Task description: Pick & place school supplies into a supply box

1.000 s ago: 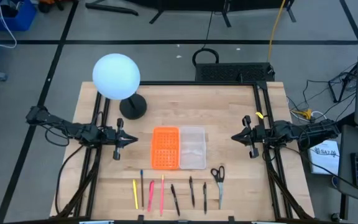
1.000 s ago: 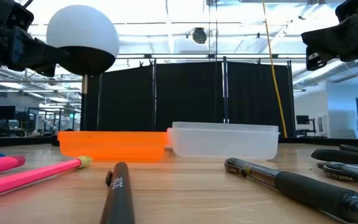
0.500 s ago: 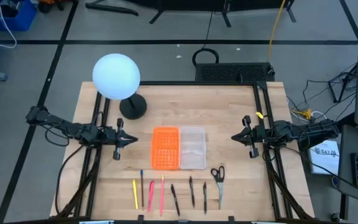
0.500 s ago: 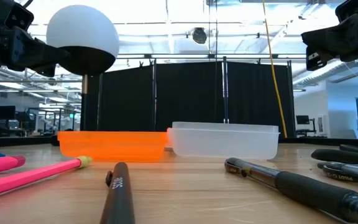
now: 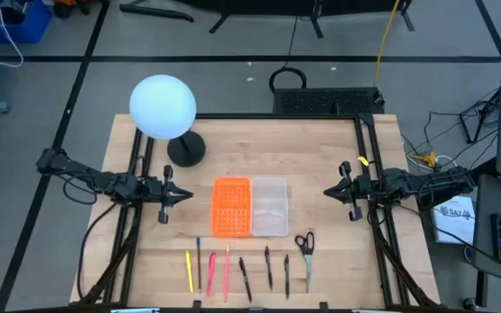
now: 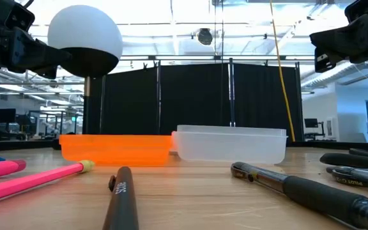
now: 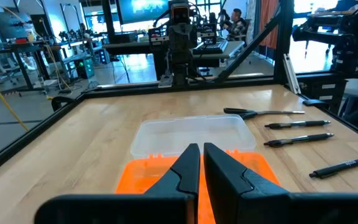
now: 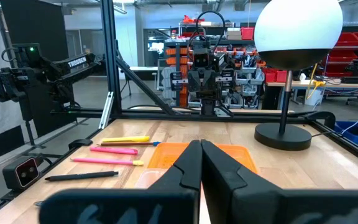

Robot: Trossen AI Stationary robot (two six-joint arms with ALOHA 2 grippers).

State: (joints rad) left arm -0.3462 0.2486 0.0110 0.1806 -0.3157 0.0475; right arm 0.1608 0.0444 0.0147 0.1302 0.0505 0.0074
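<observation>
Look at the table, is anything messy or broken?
Nothing stands out. The pens and scissors lie in a neat row near the open supply box, and the globe lamp stands upright.

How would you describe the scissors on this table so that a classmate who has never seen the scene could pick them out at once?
Start at the open supply box, orange half beside clear half, in the middle of the table. Below it, along the table's near edge, lies a row of pens and pencils. The scissors end that row on the right, just below the clear half: the only item with two black loop handles and metal blades.
</observation>
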